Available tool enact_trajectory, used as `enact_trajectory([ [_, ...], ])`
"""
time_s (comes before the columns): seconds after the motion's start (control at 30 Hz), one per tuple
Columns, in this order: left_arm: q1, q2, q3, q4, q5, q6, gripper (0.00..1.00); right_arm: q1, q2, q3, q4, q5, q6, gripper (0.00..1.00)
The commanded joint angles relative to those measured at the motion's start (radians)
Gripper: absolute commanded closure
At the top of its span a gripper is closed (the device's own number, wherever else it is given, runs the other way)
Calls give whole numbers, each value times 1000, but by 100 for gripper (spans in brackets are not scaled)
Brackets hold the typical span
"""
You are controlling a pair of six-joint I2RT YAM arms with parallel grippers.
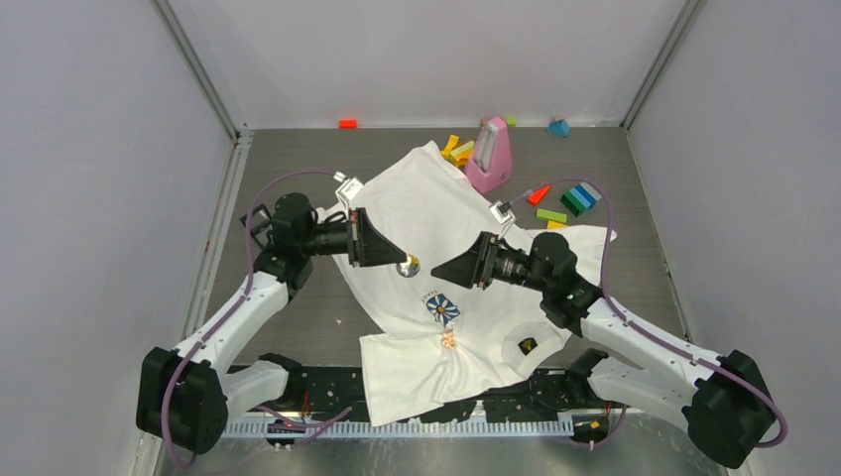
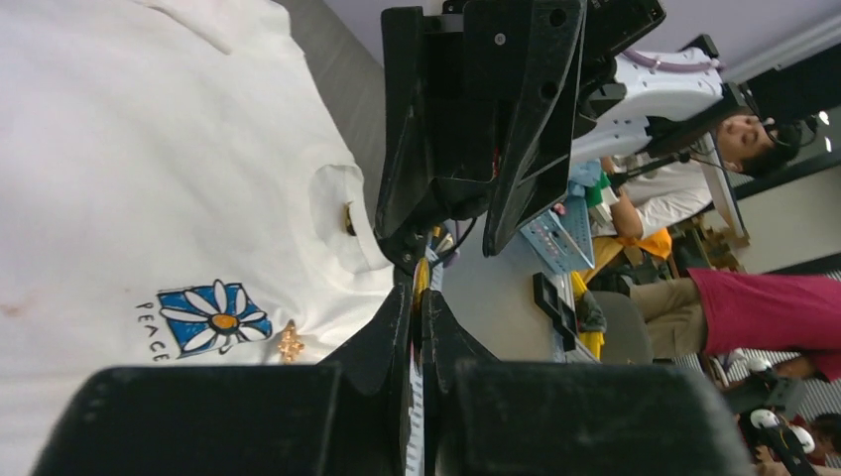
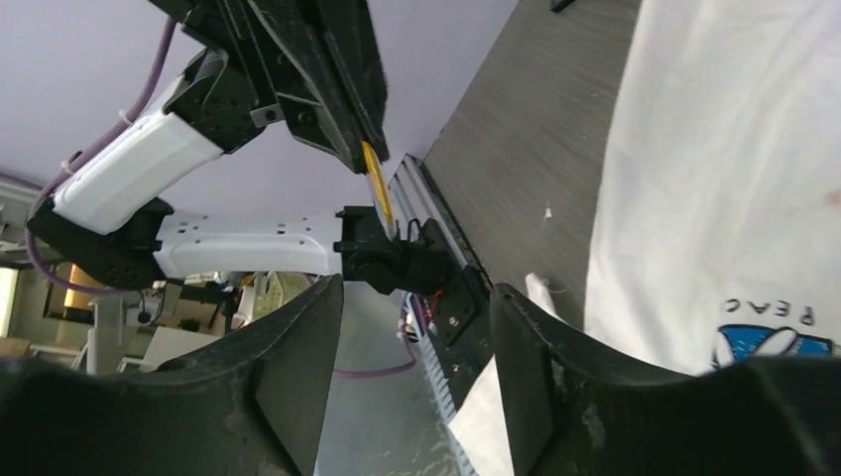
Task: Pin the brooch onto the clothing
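The clothing [image 1: 426, 208] is a white T-shirt spread flat on the table, with a blue daisy print [image 1: 442, 308] and a black neck label [image 1: 527, 345]. My left gripper [image 1: 407, 265] hovers above the shirt's middle, shut on the brooch [image 1: 409, 266], a small round gold-toned disc. The left wrist view shows the brooch [image 2: 422, 276] edge-on as a thin yellow sliver at the gripper [image 2: 421, 288] tips. My right gripper [image 1: 436, 270] faces it from the right, open, tips just short of the disc. In the right wrist view, the brooch [image 3: 376, 183] hangs beyond the empty right gripper [image 3: 417, 288].
A small gold ornament [image 1: 448, 339] lies on the shirt just below the daisy. A pink object [image 1: 491, 154] stands at the shirt's far edge, with coloured blocks [image 1: 575, 198] scattered back right and an orange block [image 1: 347, 123] by the rear wall.
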Motion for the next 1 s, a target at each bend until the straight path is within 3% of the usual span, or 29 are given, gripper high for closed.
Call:
enact_trajectory([
  [0.0, -34, 8, 23, 169, 84, -73, 100, 93, 21, 76, 91, 80, -12, 41],
  [0.3, -37, -7, 15, 170, 89, -72, 100, 157, 54, 92, 114, 107, -30, 59],
  [0.73, -60, 2, 17, 171, 101, -73, 100, 164, 96, 139, 112, 100, -59, 72],
  [0.9, -60, 7, 15, 166, 89, -72, 100, 163, 101, 138, 116, 96, -61, 97],
  [0.93, -60, 7, 16, 160, 81, -70, 100, 164, 100, 136, 113, 98, -66, 98],
  [0.97, -60, 8, 19, 143, 71, -63, 91, 164, 98, 133, 109, 106, -72, 99],
])
